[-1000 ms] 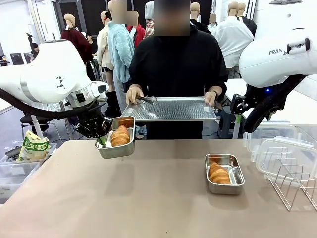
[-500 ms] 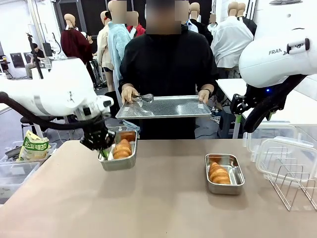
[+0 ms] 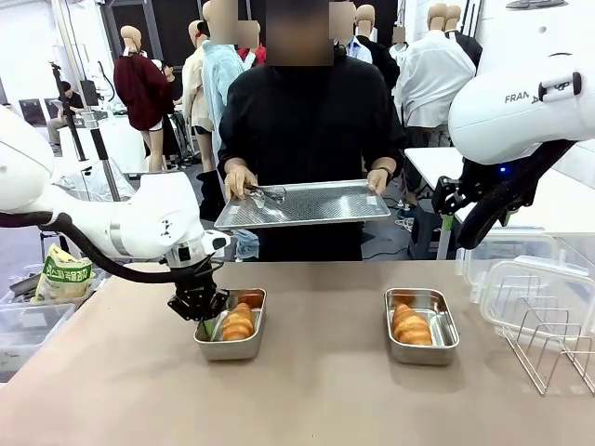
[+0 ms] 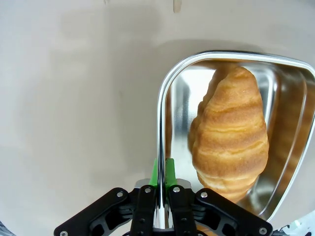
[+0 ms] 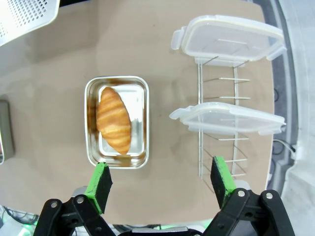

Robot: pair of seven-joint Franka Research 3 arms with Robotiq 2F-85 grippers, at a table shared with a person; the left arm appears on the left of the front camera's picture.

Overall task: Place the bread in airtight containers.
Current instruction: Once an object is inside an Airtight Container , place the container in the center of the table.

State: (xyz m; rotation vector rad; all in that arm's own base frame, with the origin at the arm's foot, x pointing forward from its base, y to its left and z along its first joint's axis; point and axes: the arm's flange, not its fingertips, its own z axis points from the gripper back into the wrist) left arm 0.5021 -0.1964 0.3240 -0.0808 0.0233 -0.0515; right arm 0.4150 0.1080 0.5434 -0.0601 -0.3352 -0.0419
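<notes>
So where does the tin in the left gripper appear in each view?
Front view: the tin sits left of centre.
Left wrist view: centre-right, rim clamped by the left gripper.
Right wrist view: probably the grey sliver at the left edge.
Shared landmark: the tan table.

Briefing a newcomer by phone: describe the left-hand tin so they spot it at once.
On the tan table, look toward the robot's left side. A small steel tin there holds one croissant. Unlike the other tin, which also holds a croissant, its rim is clamped between the fingers of the left gripper.
</notes>
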